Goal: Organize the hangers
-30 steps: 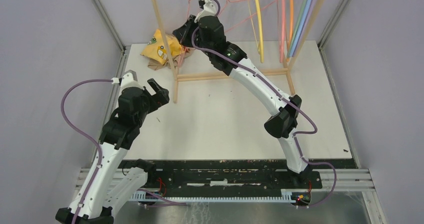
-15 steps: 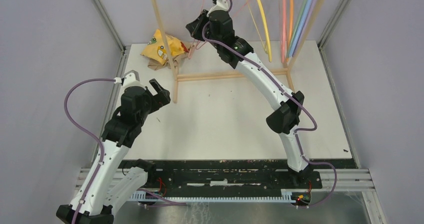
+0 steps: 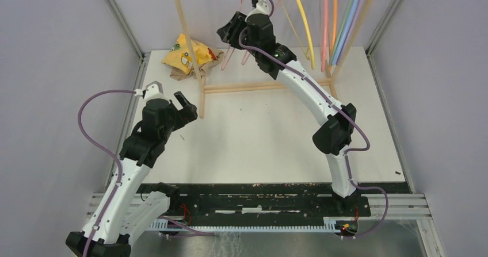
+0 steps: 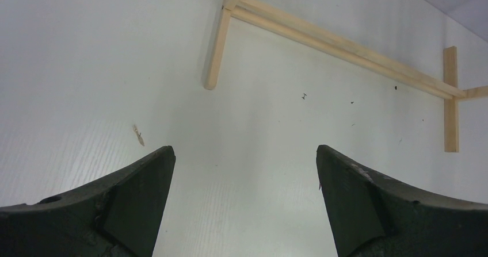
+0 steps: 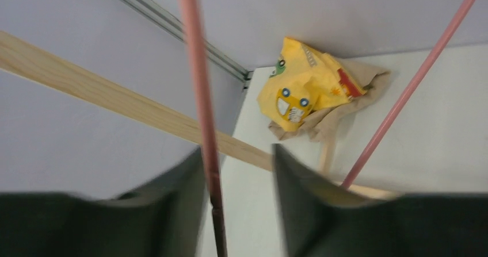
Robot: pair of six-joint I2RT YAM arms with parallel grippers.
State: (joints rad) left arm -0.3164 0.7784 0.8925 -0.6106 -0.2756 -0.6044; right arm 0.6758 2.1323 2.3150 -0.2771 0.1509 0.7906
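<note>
Right pincer (image 5: 237,153) has moved sideways with pink hanger (image 5: 195,67)

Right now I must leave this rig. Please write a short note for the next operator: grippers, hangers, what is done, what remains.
Left gripper: open, empty, above the table near the wooden rack foot.
Right gripper: high by the rack top, pink hanger against one finger; jaws show a gap, so grip uncertain.
Done: yellow hanger and other hangers hang at the rack's right end.
Left: let go of the pink hanger.
</note>
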